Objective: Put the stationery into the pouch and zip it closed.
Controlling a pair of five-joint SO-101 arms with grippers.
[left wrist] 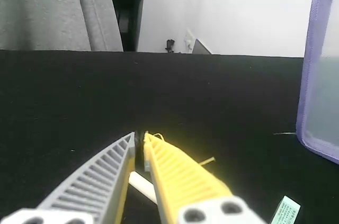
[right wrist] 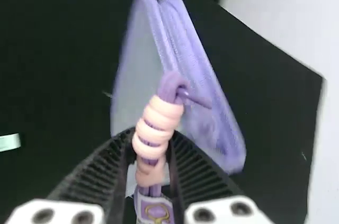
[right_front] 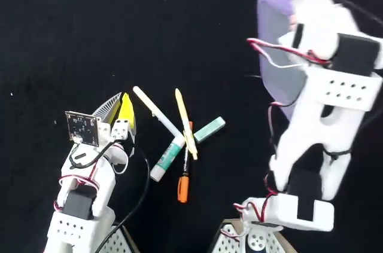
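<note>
Right gripper (right wrist: 151, 135): black fingers clamped on the pink coiled zip pull (right wrist: 153, 123) of the purple pouch with a clear side panel (right wrist: 190, 86). Pouch hangs from the right gripper, right of centre above the black table (right_front: 90, 37). From above, the right arm's white body covers its right side. Two purple rims lie side by side near the pull; zip open or closed, hard to say.

Left gripper (right_front: 122, 96): grey and yellow fingers drawn together, nothing seen between them (left wrist: 139, 138). It sits just beside the far end of the long white pen (right_front: 154, 111), which passes under the fingers (left wrist: 142, 186).

Stationery lies loose mid-table, outside the pouch:
- slim yellow pen (right_front: 185, 122) crossing a white tube with teal label (right_front: 166, 158)
- orange-capped marker (right_front: 183, 187)
- mint-green block (right_front: 209, 129), partly under the yellow pen and cut off at the frame edge in the left wrist view (left wrist: 285, 211)
</note>
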